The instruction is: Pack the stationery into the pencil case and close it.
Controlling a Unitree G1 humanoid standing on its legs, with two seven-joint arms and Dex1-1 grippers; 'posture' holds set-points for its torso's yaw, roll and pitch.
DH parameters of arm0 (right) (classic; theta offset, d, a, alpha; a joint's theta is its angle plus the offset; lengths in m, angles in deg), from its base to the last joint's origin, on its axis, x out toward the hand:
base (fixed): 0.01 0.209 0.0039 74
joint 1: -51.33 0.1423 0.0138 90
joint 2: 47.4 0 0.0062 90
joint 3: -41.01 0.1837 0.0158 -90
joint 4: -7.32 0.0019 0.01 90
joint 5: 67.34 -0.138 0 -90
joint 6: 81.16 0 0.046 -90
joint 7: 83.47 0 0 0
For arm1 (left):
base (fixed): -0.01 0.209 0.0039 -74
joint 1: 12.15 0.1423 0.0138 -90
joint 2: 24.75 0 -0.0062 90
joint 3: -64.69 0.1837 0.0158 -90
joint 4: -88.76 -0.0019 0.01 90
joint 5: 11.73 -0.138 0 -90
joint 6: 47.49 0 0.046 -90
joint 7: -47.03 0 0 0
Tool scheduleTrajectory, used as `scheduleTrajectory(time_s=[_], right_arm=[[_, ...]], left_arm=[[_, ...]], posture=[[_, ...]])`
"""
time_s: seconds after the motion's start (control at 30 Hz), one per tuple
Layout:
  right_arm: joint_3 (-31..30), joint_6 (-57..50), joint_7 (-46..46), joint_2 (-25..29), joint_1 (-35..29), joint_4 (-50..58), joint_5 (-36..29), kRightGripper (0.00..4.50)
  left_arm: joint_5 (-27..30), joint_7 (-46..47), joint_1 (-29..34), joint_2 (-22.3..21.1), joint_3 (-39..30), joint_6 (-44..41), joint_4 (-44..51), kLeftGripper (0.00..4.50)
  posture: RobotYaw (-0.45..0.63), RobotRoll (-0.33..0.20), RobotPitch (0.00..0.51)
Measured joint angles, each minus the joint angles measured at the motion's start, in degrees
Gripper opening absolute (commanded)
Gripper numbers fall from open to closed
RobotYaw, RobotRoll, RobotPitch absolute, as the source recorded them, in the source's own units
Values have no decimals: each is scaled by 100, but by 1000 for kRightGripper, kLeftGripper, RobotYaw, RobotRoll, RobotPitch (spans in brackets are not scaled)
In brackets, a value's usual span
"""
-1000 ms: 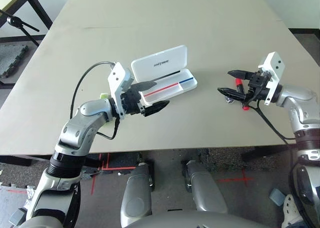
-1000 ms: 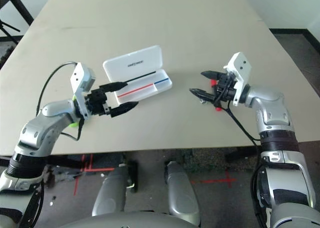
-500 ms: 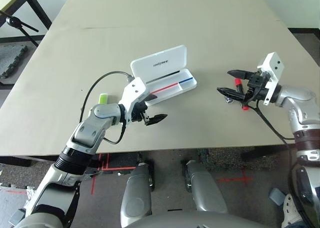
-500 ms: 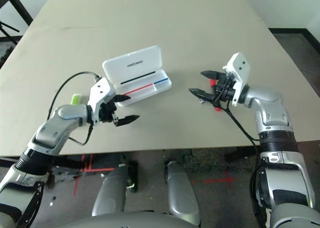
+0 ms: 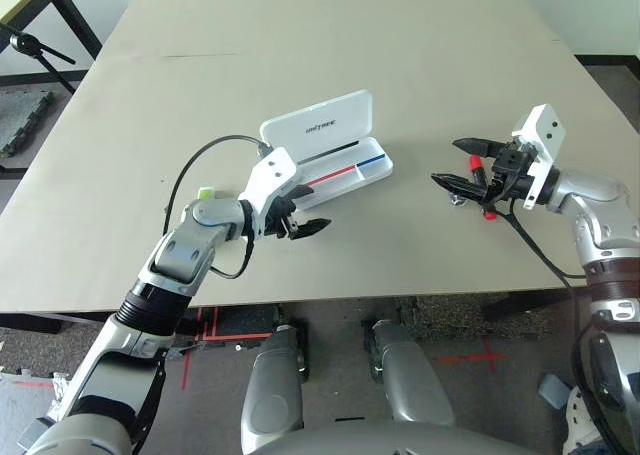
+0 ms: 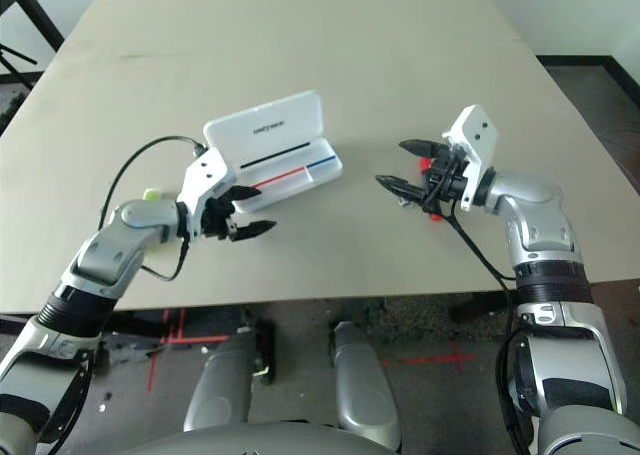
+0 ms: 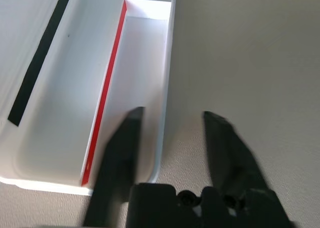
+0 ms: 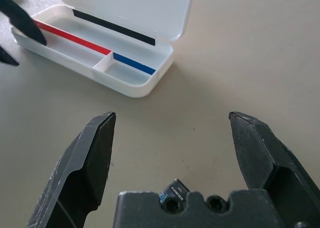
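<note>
The left end effector [image 5: 303,221], fingers apart and empty, straddles the open pencil case's [image 5: 340,160] near-left corner wall. The right end effector [image 5: 462,165] gapes above the marker [image 5: 484,189]. The highlighter [image 5: 206,192] lies left. Packing hasn't begun; gripping the case wall to straighten the case comes next.

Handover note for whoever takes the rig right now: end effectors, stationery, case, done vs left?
Left end effector: fingers apart, nothing between them, straddling the near wall of the pencil case.
Right end effector: open, empty, above the red-capped marker and a small clip-like piece.
Case: lid up, compartments empty.
Green highlighter lies on the table behind the left arm.
Done: case open. Left: pack all three items, close the lid.
</note>
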State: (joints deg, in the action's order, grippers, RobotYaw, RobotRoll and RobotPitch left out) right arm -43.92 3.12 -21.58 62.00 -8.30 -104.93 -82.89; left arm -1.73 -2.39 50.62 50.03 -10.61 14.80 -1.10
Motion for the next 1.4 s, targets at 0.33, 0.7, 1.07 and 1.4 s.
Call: scheduleTrajectory(time_s=[0.33,0.7,1.07,1.4], right_arm=[[0,0,-134,-19,-149,186,0,4500],[-31,-60,-24,-45,-144,203,-30,4500],[-208,-410,331,-44,-145,338,-158,4500],[-215,-434,381,-45,-138,385,-157,4500]], left_arm=[[-149,-356,-342,-76,108,-10,-168,36],[-109,-1417,-221,-838,54,965,180,36],[-41,-2102,315,-1195,-127,1971,-100,36],[-68,-2005,321,-1052,-184,2031,-160,522]], posture=[[-162,0,192],[-136,0,194],[-109,0,195],[-109,0,187]])
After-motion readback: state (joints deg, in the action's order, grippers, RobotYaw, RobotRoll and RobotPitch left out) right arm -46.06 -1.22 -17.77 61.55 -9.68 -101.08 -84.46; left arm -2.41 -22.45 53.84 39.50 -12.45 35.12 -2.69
